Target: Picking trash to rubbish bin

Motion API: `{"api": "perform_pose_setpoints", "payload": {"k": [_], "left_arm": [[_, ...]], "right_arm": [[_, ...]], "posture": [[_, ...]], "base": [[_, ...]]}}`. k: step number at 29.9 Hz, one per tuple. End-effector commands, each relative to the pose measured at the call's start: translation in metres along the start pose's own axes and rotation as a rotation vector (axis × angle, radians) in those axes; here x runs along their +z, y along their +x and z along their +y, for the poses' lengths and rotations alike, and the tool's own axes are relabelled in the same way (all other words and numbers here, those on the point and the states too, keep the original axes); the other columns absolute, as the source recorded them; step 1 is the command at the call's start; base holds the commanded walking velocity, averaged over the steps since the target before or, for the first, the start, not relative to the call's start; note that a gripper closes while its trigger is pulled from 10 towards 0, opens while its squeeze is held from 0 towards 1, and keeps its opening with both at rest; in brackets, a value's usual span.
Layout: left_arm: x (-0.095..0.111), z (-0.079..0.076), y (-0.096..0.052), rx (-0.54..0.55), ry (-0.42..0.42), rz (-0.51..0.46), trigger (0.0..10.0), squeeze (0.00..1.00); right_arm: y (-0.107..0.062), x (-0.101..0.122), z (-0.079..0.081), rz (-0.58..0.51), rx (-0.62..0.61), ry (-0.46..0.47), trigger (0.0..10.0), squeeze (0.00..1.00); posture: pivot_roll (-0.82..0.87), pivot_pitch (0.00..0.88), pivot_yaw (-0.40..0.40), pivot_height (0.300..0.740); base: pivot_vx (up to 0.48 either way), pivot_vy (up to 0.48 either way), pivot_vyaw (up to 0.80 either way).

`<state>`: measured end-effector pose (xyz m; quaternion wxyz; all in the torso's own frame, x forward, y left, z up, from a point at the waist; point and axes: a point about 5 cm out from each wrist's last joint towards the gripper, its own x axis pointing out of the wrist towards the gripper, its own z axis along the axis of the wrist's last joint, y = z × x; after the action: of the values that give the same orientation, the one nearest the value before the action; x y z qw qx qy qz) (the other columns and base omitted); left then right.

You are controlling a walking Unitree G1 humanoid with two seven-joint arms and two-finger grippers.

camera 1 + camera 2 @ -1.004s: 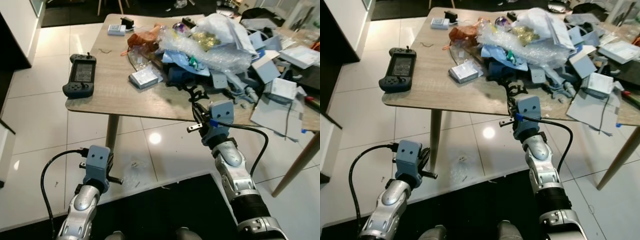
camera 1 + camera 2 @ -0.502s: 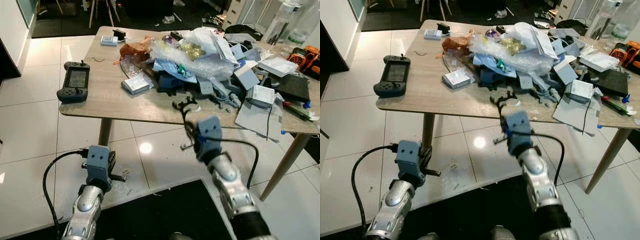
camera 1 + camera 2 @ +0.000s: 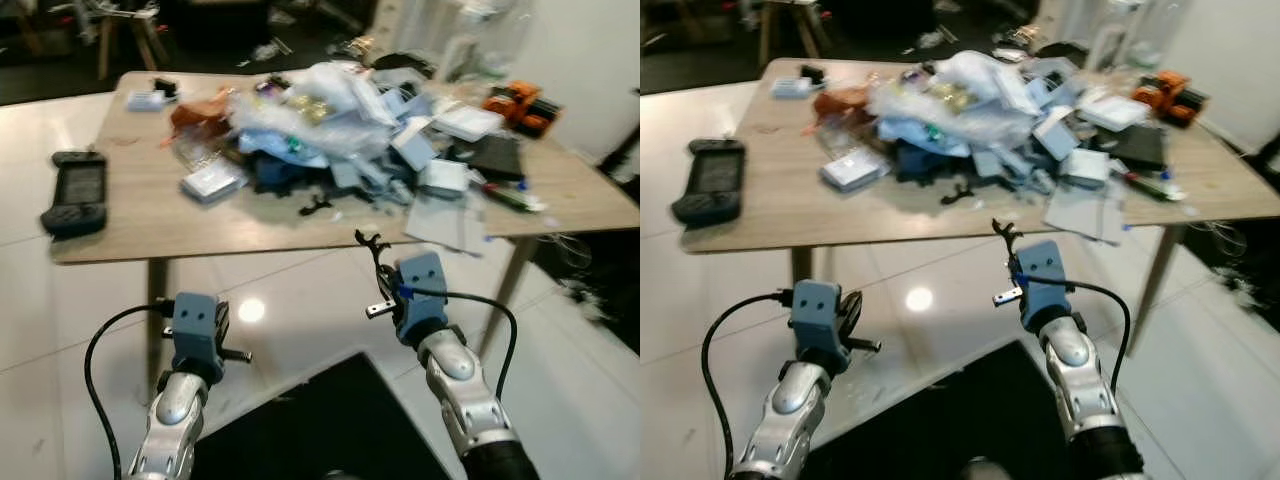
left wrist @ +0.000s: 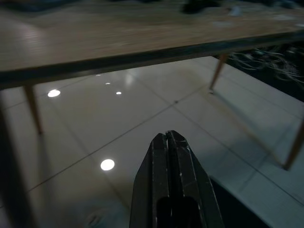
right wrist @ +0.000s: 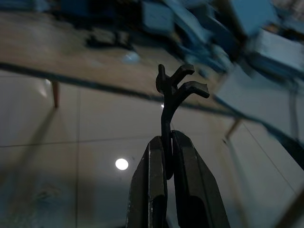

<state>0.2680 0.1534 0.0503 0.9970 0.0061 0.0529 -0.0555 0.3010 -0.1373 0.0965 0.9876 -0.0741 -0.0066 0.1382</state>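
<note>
Right gripper (image 5: 169, 142) pinched on black plastic scrap (image 5: 173, 88), held clear of table (image 3: 140, 225) ahead for binning; left gripper (image 4: 167, 142) closed, empty.

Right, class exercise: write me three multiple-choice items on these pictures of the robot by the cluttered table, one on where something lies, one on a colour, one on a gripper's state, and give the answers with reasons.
1. Where does the handheld game console lie?
A. on the floor under the table
B. near the table's left end, apart from the heap
C. on top of the heap

2. What colour is the small branched piece held by the right gripper?
A. black
B. orange
C. white

3. How are the fingers of the left gripper?
A. spread wide
B. shut on a wrapper
C. shut together with nothing between them

Answers:
1 B, the console rests on bare wood of the table left of the trash heap.
2 A, it shows dark black in the right wrist view.
3 C, the left wrist view shows the fingers pressed together above the floor.
</note>
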Motion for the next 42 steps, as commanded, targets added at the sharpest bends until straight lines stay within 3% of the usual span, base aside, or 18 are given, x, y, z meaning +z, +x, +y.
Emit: {"api": "perform_pose_setpoints", "payload": {"k": [1,20,29,34,42], "left_arm": [[-0.003,-0.002,-0.001,0.000,0.004,0.008,10.0,0.00],[-0.002,-0.006,0.004,-0.009,0.031,-0.002,10.0,0.00],[-0.029,0.005,-0.007,-0.006,0.075,0.101,10.0,0.00],[-0.049,0.018,-0.016,0.058,0.080,0.192,10.0,0.00],[-0.060,0.017,-0.022,0.060,0.064,0.242,10.0,0.00]], "right_arm": [[-0.004,-0.008,0.001,0.036,-0.005,0.005,10.0,0.00],[-0.017,-0.047,0.004,0.168,-0.030,-0.012,10.0,0.00],[-0.034,-0.088,-0.005,0.350,-0.098,0.004,10.0,0.00],[-0.052,-0.114,-0.018,0.491,-0.197,0.032,10.0,0.00],[-0.055,-0.120,-0.017,0.505,-0.201,0.037,10.0,0.00]], "posture": [[-0.01,0.064,-0.069,0.740],[0.00,0.069,-0.077,0.740],[0.01,0.066,-0.077,0.740],[0.01,0.063,-0.082,0.740],[0.01,0.059,-0.081,0.740]], "base": [[0.000,0.000,-0.80],[0.000,0.000,-0.80],[0.000,0.000,-0.80],[0.000,0.000,-0.80],[0.000,0.000,-0.80]]}}
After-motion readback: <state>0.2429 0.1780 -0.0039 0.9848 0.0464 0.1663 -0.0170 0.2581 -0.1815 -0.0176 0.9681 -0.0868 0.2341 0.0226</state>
